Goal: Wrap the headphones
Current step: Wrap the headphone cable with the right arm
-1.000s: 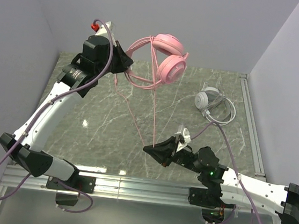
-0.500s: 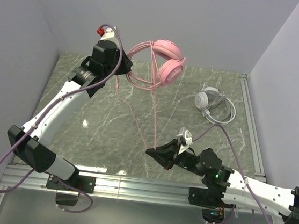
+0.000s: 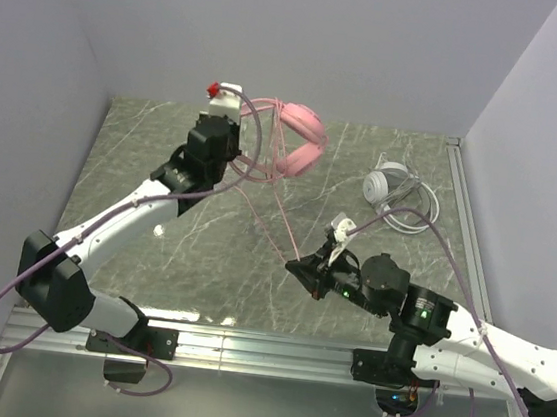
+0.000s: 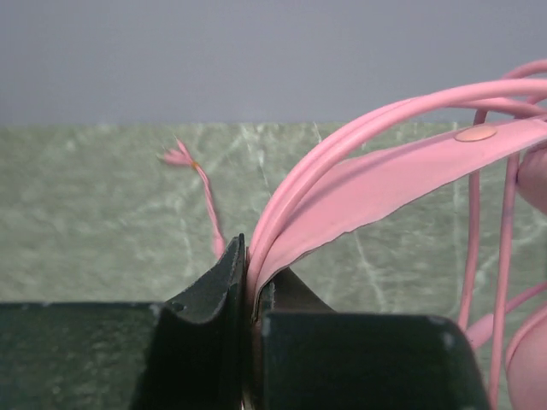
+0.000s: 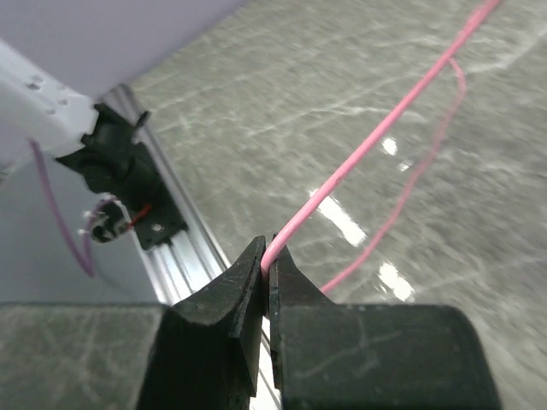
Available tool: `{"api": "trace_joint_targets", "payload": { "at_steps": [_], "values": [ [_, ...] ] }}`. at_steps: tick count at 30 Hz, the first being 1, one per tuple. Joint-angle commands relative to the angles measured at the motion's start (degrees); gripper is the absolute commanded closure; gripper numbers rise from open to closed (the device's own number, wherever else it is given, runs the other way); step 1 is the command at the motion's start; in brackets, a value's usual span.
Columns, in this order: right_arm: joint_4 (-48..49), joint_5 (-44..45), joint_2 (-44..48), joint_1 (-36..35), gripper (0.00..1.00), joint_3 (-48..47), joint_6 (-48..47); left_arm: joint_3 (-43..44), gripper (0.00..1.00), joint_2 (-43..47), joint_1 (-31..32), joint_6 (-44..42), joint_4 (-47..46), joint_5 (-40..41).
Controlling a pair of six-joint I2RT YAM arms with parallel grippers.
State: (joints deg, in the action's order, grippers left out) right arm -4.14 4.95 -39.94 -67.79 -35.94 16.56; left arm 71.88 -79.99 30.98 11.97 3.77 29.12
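Here, pink headset [image 3: 304, 143]: upper centre of the frame, raised above the marble table [image 3: 130, 146].
Left gripper [image 4: 252, 263]: pinching its headband [image 4: 385, 179].
Right gripper [image 5: 267, 254]: pressed together on the taut pink cord [image 5: 376, 134], centre frame.
White-grey headset [image 3: 389, 189]: lying at right.

Your left gripper [image 3: 241, 161] holds the pink headset [image 3: 304, 143] at upper centre. Your right gripper [image 3: 295, 267] pinches its cord [image 3: 276, 213] mid-frame. The white-grey headset [image 3: 387, 188] lies at right.

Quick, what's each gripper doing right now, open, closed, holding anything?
Left gripper: closed on the headband of the pink headphones.
Right gripper: closed on the pink cord.
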Motion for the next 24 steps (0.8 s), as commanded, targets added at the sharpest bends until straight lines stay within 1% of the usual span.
{"api": "trace_joint_targets", "payload": {
  "at_steps": [1, 2, 3, 4, 6, 7, 9, 10, 13, 14, 15, 17, 20, 21, 24],
  "values": [
    [-15.4, 3.1, -1.5, -1.6, 1.00, -9.6, -1.3, -5.3, 1.00, 4.6, 2.2, -24.8, -28.4, 11.1],
    [-19.2, 5.8, -2.5, -1.5, 1.00, -11.2, -1.5, -6.9, 1.00, 5.5, 3.2, -28.0, -32.1, 9.3],
    [-20.8, 7.4, -3.3, -1.2, 1.00, -12.6, -1.7, -8.3, 1.00, 6.1, 3.5, -31.1, -32.9, 7.4],
    [-22.1, 8.4, -4.5, -0.6, 1.00, -14.4, -2.1, -10.4, 1.00, 6.5, 3.8, -36.5, -33.0, 4.0],
    [-24.6, 10.8, -5.7, 0.5, 1.00, -16.0, -2.3, -12.4, 1.00, 7.3, 4.3, -41.3, -31.2, 1.7],
    [-25.1, 10.9, -6.3, 2.2, 1.00, -16.3, -2.8, -12.7, 1.00, 7.6, 4.7, -45.3, -30.4, -0.1],
    [-25.1, 9.4, -6.5, 4.7, 1.00, -16.1, -3.4, -13.9, 1.00, 8.1, 5.1, -49.7, -27.9, -1.5],
    [-25.1, 8.3, -6.8, 7.4, 1.00, -16.0, -4.0, -14.1, 1.00, 8.4, 5.5, -50.7, -27.4, -2.1],
    [-24.6, 5.4, -7.1, 11.9, 1.00, -15.8, -5.3, -14.0, 1.00, 8.6, 6.3, -53.8, -22.6, -4.7],
    [-24.4, 4.9, -7.2, 14.7, 1.00, -15.8, -5.7, -13.9, 1.00, 8.5, 6.5, -54.7, -21.3, -5.7],
    [-24.2, 3.8, -7.3, 15.8, 1.00, -15.8, -6.5, -13.6, 1.00, 8.6, 6.9, -56.3, -18.6, -6.1],
    [-23.6, 1.9, -7.6, 18.2, 1.00, -15.8, -7.4, -13.2, 1.00, 8.5, 8.4, -57.2, -16.1, -6.6],
    [-23.6, -0.9, -9.0, 18.7, 1.00, -16.9, -8.1, -12.4, 1.00, 7.8, 9.8, -56.4, -13.8, -6.0],
    [-23.7, -1.5, -9.7, 18.7, 1.00, -17.5, -8.3, -12.1, 1.00, 7.7, 9.9, -54.7, -14.7, -5.2],
    [-23.7, -3.8, -9.5, 18.7, 1.00, -18.5, -8.2, -12.1, 1.00, 6.7, 9.9, -53.2, -16.0, -4.4]
  ]
}}
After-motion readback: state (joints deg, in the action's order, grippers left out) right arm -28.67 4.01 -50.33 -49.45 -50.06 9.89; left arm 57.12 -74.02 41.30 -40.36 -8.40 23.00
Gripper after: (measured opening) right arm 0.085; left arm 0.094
